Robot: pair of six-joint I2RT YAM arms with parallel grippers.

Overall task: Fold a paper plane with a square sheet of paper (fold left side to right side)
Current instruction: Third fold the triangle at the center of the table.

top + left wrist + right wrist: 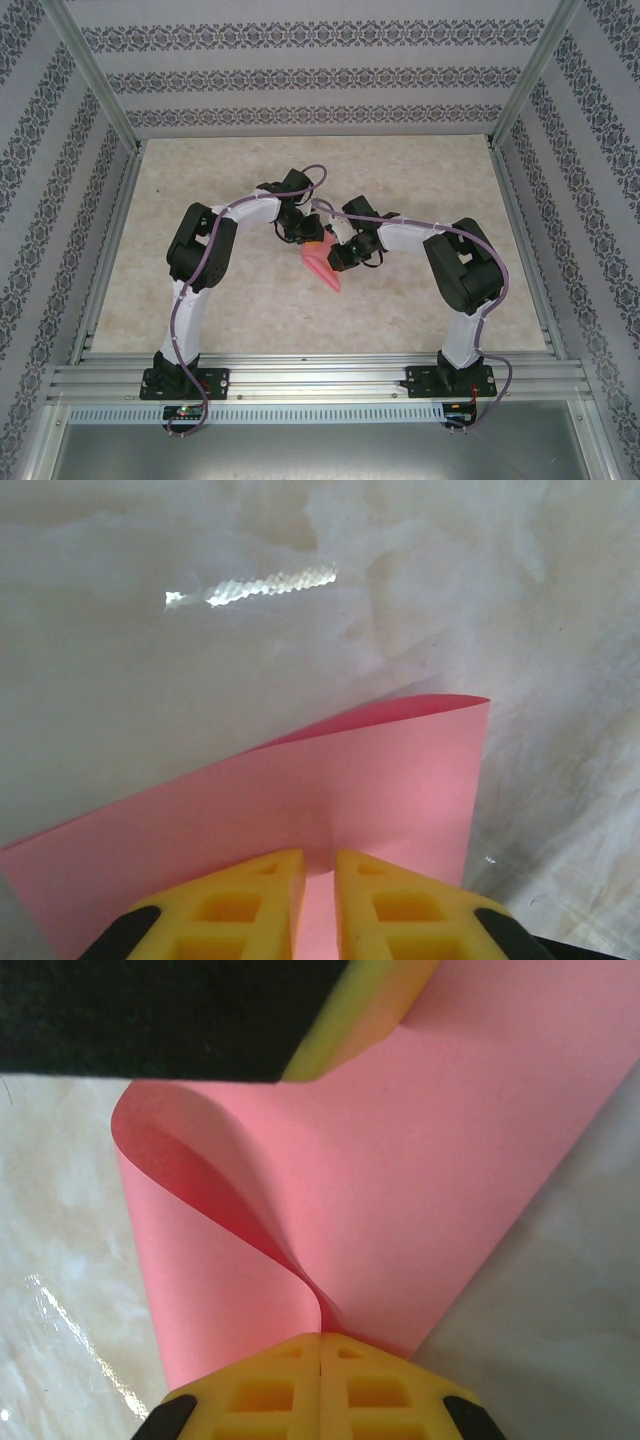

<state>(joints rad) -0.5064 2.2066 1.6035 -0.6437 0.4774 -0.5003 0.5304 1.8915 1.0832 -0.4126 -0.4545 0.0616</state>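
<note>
The two hands meet at the middle of the surface (420,170), the left hand (305,232) just far-left of the right hand (345,255). The square sheet of paper (322,265) sits between them and reaches toward the near side. Its left part is between the left hand's partly open fingers, its right part clamped between the right hand's.
</note>
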